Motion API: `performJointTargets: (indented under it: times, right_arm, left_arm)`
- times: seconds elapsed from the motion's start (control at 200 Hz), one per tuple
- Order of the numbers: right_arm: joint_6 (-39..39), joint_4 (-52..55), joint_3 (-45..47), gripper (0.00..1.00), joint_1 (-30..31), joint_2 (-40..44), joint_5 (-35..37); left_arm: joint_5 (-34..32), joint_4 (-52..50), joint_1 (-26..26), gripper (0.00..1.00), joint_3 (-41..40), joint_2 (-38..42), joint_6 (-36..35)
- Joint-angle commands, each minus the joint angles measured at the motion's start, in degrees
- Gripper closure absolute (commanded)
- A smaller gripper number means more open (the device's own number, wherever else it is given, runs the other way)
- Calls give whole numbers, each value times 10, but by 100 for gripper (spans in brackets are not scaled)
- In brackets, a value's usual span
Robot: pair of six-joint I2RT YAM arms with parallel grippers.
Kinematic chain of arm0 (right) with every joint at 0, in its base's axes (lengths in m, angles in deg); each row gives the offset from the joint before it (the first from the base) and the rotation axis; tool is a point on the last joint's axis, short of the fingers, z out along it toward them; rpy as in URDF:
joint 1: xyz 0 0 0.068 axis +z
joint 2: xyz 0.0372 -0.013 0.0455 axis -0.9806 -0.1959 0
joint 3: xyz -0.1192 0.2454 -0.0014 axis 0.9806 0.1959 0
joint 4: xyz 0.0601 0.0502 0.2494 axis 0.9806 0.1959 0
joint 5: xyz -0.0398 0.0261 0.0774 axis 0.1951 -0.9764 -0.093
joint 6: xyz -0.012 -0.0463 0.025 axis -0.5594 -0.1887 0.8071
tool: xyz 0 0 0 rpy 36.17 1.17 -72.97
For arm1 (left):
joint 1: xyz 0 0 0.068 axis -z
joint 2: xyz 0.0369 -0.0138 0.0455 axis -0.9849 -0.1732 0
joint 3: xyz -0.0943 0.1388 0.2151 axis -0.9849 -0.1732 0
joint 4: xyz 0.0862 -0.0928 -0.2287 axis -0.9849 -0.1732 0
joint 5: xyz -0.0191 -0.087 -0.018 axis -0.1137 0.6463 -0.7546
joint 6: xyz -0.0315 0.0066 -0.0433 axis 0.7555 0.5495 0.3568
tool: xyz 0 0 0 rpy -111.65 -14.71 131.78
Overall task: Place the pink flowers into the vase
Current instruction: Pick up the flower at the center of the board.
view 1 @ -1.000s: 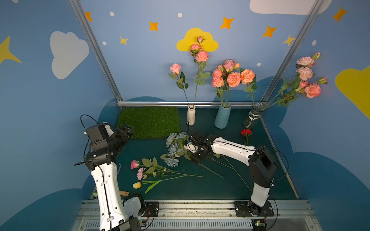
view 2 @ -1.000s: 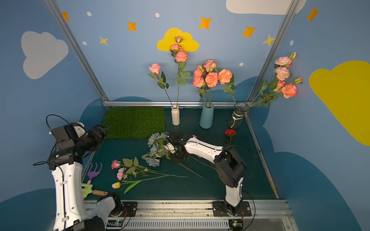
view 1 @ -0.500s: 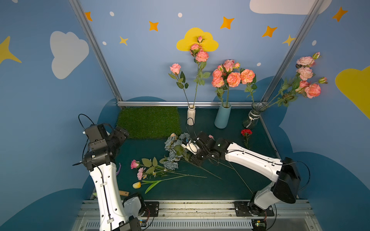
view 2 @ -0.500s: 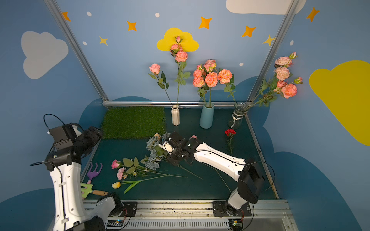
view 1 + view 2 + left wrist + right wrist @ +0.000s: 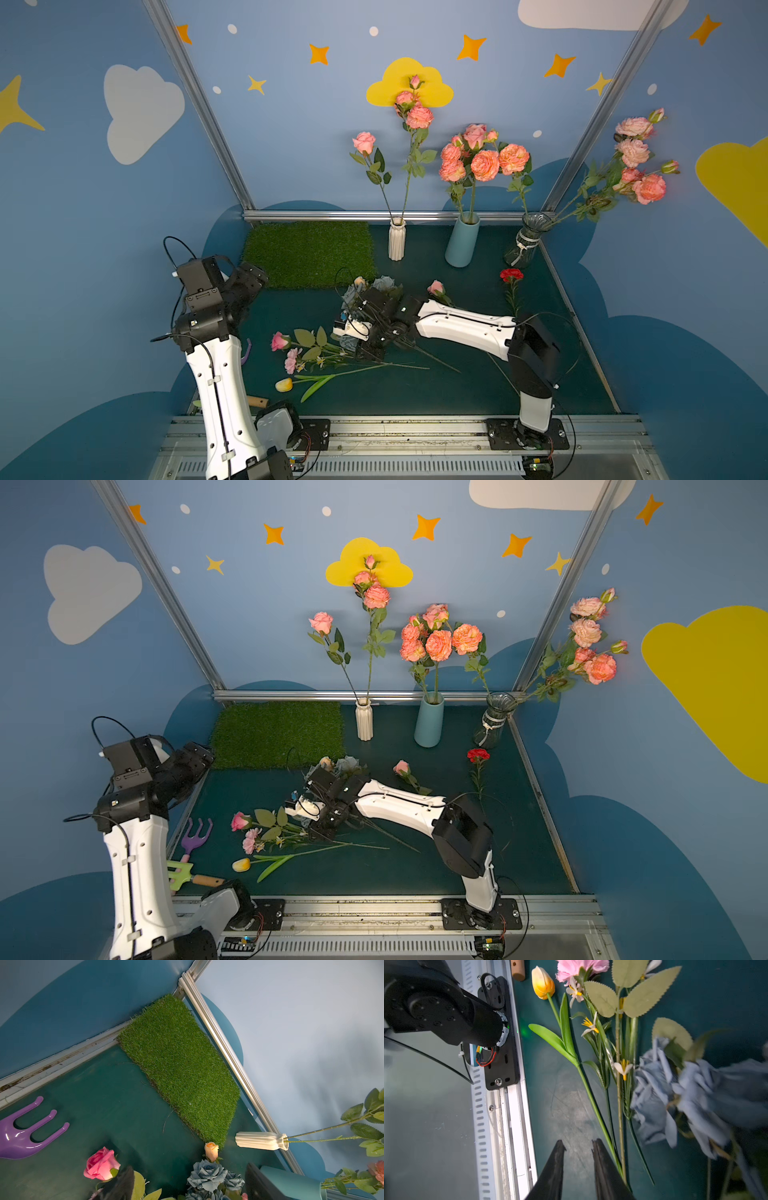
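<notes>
Your pink flowers (image 5: 279,340), a rose and a frilly carnation on thin leafy stems, lie on the near-left part of the table, with the blooms to the left and the stems running right. Judge them light. The cloth petals look soft enough to crush, and the thin, slick stems can twist or slide in a pinch. A long stem held at its tip will likely droop and swing, so take hold on bare stem past the leaves, never on a bloom. A single pink bud (image 5: 435,287) lies apart, farther right and farther back.

Your right gripper (image 5: 578,1142) sits low over the right-hand ends of those stems, well right of the blooms. Its jaws stand narrowly apart with only bare table between them, and it holds nothing. The stems pass just outside one finger (image 5: 604,1167), on its far side, alongside the yellow tulip (image 5: 543,982) stem. You would need to shift toward the far side to straddle them. The grey-blue roses (image 5: 654,1088) crowd in just beyond.

Your left gripper (image 5: 254,277) hangs spread wide and empty at the far left, well apart from the flowers. The vases (image 5: 462,245) stand along the far edge.
</notes>
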Motion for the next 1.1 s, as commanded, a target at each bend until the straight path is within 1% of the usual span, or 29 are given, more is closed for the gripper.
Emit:
performJointTargets:
  times: [0.0,0.18,0.205,0.225,0.27,0.365,0.491,0.656,1.096]
  right_arm:
    - [-24,24,-42,72,10,-31,-25]
    - [-34,59,-102,70,21,-93,-17]
    - [-36,66,-111,70,22,-101,-12]
    - [-37,71,-117,71,23,-108,-6]
    - [-41,83,-130,71,25,-123,11]
    - [-47,101,-148,71,25,-145,35]
    - [-51,114,-160,73,24,-158,46]
    - [-50,121,-167,80,24,-173,56]
    - [-51,122,-171,83,24,-197,67]
  left_arm:
    - [17,8,6,16,4,3,4]
    - [17,9,23,16,3,0,-1]
    - [16,9,26,16,1,-2,-1]
    - [33,11,26,16,-1,-1,-1]
    - [43,16,28,16,-6,1,-1]
    - [47,17,30,16,-10,7,-2]
    - [47,16,29,16,-9,12,-4]
    - [57,21,29,16,-11,12,-1]
    - [63,26,29,16,-17,15,1]
